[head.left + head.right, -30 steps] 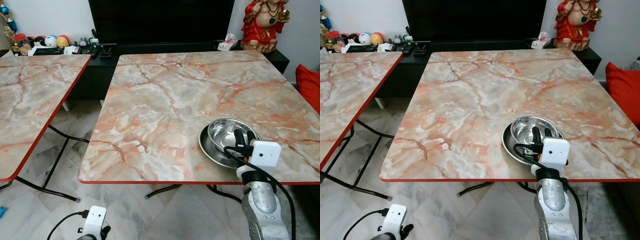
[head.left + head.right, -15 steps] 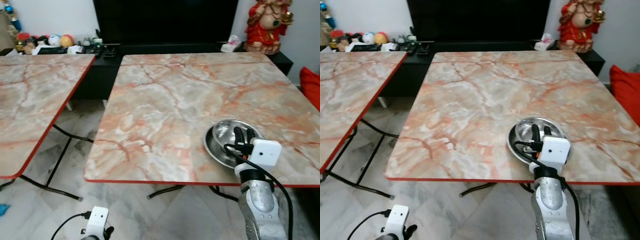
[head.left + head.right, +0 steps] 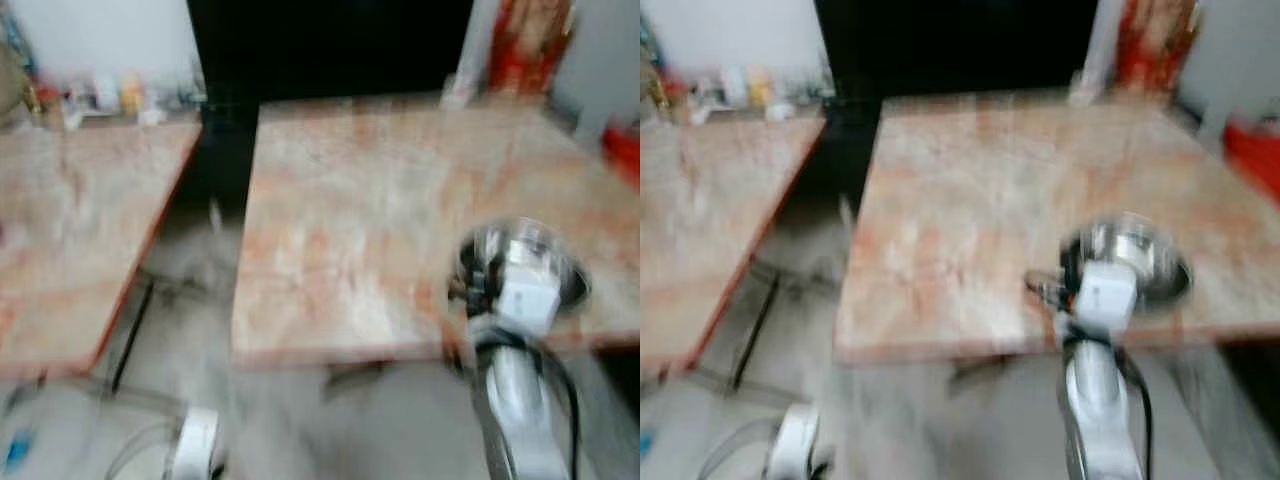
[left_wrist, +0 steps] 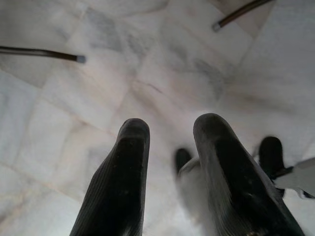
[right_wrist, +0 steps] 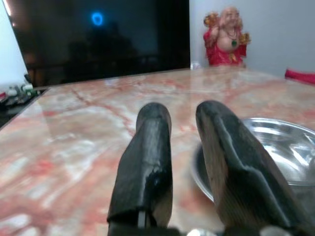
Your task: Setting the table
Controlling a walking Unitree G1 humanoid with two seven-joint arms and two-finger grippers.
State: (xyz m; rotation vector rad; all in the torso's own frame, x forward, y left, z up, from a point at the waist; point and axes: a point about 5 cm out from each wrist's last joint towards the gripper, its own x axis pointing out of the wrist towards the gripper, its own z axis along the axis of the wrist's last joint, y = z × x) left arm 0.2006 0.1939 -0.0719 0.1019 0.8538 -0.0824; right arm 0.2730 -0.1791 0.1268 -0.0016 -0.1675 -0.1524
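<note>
A shiny steel bowl [image 3: 525,262] sits in a steel plate [image 5: 201,173] near the front right edge of the marble-look table [image 3: 350,200]. Both eye views are blurred. My right gripper [image 5: 183,118] hovers low over the table just beside the bowl [image 5: 283,147], open, with nothing between its fingers [image 5: 147,162]. In the left eye view its white wrist camera [image 3: 525,298] covers part of the bowl's near rim. My left gripper [image 4: 170,128] hangs idle and open over the marble floor, beside the table's front left corner.
A second marble-look table [image 3: 80,230] stands to the left across a narrow floor gap. Behind are a dark TV [image 3: 330,45], a low cabinet with clutter [image 3: 100,95] and a red statue [image 5: 225,37]. A red cushion [image 3: 625,145] lies at the far right.
The whole picture has shifted and blurred, so the camera is moving. My right gripper has moved from over the bowl to its left side. The left arm still hangs low.
</note>
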